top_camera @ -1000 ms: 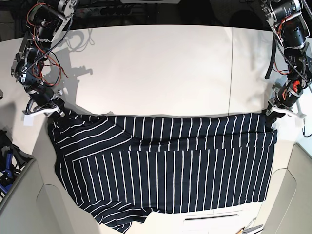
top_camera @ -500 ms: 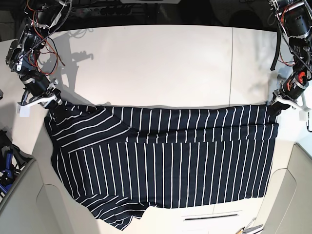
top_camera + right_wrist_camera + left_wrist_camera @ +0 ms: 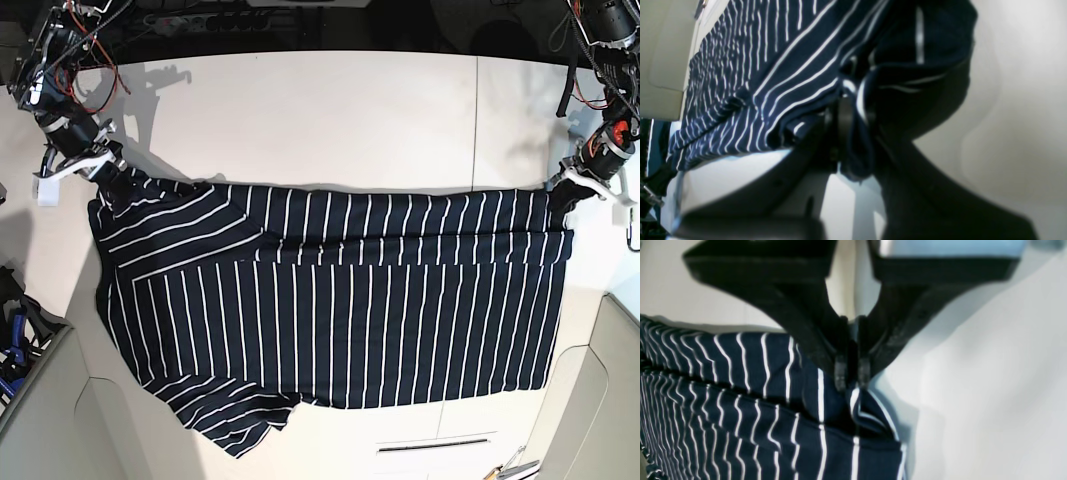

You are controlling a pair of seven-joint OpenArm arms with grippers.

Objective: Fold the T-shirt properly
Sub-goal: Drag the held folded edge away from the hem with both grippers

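Observation:
The navy T-shirt (image 3: 330,300) with thin white stripes is stretched wide across the white table (image 3: 330,120), its lower part lying on the tabletop. My left gripper (image 3: 563,197) is shut on the shirt's far right corner; the left wrist view shows the fabric (image 3: 740,400) pinched between the fingertips, with that gripper (image 3: 852,373) just above it. My right gripper (image 3: 103,178) is shut on the shirt's far left corner. In the right wrist view the cloth (image 3: 780,66) bunches around that gripper (image 3: 850,110). No label shows.
The table's bare surface lies behind the shirt. Beige padded panels (image 3: 40,400) flank the table's front at left and right (image 3: 610,390). Red wires and cables hang from the arm at the upper left (image 3: 70,60).
Both grippers have pulled the shirt's top edge away from the table's front, about 40 pixels up in the base view. The shirt has slid with them and lies flatter.

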